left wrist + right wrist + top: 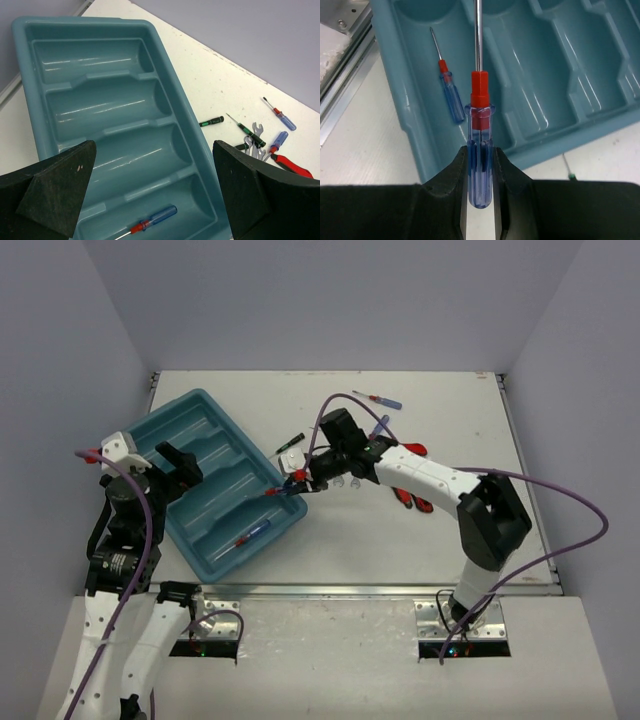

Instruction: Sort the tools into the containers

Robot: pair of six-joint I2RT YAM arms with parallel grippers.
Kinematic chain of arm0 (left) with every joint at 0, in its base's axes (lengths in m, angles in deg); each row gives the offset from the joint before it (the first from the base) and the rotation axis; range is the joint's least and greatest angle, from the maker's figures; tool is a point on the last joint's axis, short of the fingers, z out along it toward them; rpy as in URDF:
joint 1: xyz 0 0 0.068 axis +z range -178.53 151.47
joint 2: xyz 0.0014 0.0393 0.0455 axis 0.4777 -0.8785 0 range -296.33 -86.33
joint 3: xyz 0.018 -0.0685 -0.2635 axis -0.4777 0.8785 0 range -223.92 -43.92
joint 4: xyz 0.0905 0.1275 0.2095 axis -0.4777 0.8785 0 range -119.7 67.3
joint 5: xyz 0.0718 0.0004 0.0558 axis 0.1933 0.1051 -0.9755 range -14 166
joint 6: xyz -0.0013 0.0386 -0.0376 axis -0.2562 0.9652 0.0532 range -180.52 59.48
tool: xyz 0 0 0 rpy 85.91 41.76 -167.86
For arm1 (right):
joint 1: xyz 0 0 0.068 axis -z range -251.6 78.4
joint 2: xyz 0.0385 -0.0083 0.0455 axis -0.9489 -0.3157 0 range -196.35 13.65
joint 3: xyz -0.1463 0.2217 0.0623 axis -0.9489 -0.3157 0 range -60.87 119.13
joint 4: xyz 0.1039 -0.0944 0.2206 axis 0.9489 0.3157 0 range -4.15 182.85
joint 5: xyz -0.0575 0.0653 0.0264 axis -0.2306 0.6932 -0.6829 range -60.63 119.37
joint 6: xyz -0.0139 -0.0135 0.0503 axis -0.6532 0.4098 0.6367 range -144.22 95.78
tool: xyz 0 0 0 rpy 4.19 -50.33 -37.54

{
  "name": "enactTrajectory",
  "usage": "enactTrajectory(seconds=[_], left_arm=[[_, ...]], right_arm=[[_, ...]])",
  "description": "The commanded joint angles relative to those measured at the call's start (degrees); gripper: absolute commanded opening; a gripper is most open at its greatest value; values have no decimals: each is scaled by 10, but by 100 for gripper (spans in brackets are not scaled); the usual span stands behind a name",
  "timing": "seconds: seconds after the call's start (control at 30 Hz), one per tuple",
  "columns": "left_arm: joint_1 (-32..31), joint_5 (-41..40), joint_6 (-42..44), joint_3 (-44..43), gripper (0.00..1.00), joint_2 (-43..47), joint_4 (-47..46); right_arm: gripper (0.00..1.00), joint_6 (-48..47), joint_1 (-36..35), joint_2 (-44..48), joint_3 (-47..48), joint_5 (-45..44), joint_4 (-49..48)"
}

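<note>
Blue-handled screwdriver (480,127) clamped by its handle in right gripper (480,157), long axis in line with the fingers, shaft pointing out over teal tray (407,95). Second screwdriver (451,97) lies lengthwise in the end compartment. Left gripper (154,155) spread wide above tray.

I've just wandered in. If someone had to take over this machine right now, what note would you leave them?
Left gripper: open, empty, over the tray.
Right gripper: shut on the held screwdriver, its shaft over the tray's edge.
Done: one sorted screwdriver lies in an end compartment.
Left: place the held one, then clear the table of the loose blue-and-red screwdrivers, black-handled screwdrivers, wrenches and red pliers.
</note>
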State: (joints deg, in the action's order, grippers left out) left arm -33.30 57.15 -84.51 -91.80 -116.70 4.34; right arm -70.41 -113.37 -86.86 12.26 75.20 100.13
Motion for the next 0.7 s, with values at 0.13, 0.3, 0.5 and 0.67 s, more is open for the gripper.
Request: enactTrajectory(seconds=[0.13, 0.3, 0.5, 0.67], left_arm=[[8, 2, 9, -4, 100, 2, -30], [8, 4, 9, -3, 100, 4, -30], [7, 7, 10, -3, 100, 8, -29], [7, 8, 10, -3, 100, 11, -29]], right_arm=[[3, -158, -55, -77, 101, 42, 98], [25, -152, -78, -116, 124, -2, 105], [99, -71, -90, -104, 92, -74, -2], [99, 82, -87, -73, 58, -248, -147]])
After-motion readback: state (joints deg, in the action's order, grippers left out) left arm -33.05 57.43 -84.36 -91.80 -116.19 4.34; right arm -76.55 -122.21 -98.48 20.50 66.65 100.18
